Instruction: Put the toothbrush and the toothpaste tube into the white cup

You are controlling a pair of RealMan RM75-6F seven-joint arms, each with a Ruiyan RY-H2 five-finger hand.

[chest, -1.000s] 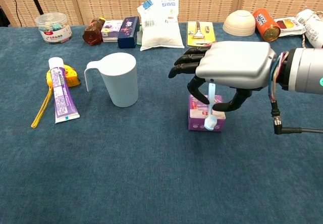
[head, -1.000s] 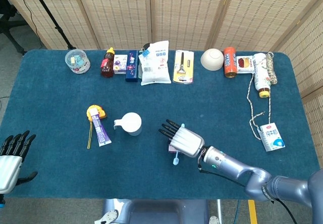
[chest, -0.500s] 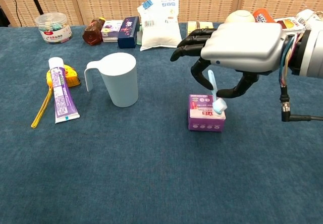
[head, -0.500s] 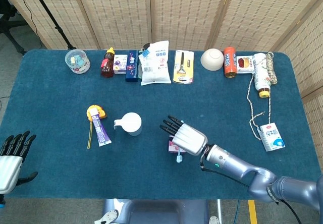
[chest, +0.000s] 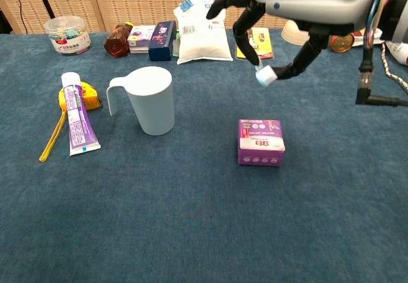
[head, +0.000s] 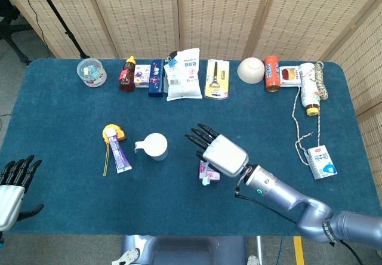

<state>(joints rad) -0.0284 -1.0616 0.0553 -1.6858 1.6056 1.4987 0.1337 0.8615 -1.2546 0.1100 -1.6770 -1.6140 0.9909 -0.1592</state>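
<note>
My right hand (chest: 299, 6) (head: 219, 153) is raised well above the table, right of the white cup (chest: 152, 99) (head: 155, 145). It pinches the light blue toothbrush (chest: 263, 74) between thumb and a finger, brush head pointing down toward me. The purple toothpaste tube (chest: 78, 121) (head: 118, 154) lies flat left of the cup, white cap away from me. My left hand (head: 13, 188) hovers above the table's near left edge with fingers apart and nothing in it.
A purple box (chest: 260, 142) sits below the raised hand. A yellow tape measure (chest: 89, 96) lies beside the tube. Along the back edge stand a clear tub (chest: 66, 34), a brown bottle (chest: 118, 39), a white bag (chest: 203, 27), a bowl (chest: 305, 28) and an orange can (chest: 335, 31).
My right hand has lifted the toothbrush up off the purple box and risen high above the table. The left hand has not moved.
</note>
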